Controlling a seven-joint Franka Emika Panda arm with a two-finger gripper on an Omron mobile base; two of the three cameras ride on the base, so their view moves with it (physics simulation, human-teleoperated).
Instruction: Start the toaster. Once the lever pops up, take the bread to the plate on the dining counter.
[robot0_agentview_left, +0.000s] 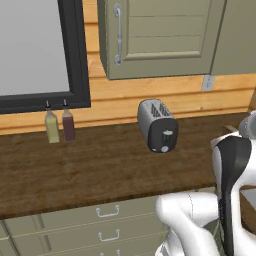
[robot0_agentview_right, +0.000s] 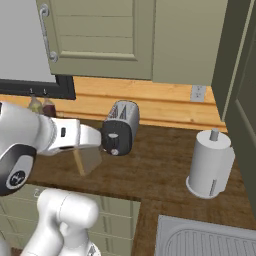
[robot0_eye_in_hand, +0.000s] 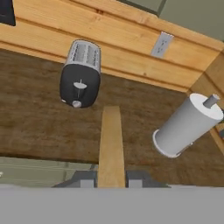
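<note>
Gripper clamped on bread, slice edge-on, fingertips in view on both sides. Toaster on wood counter by wall, slots look empty.

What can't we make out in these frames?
- Right base view: the two bottles are partly hidden behind the arm, and the grey ridged basin is cut off by the bottom edge.
- Hand view: the near end of the bread is hidden between the pincer's fingers.
</note>
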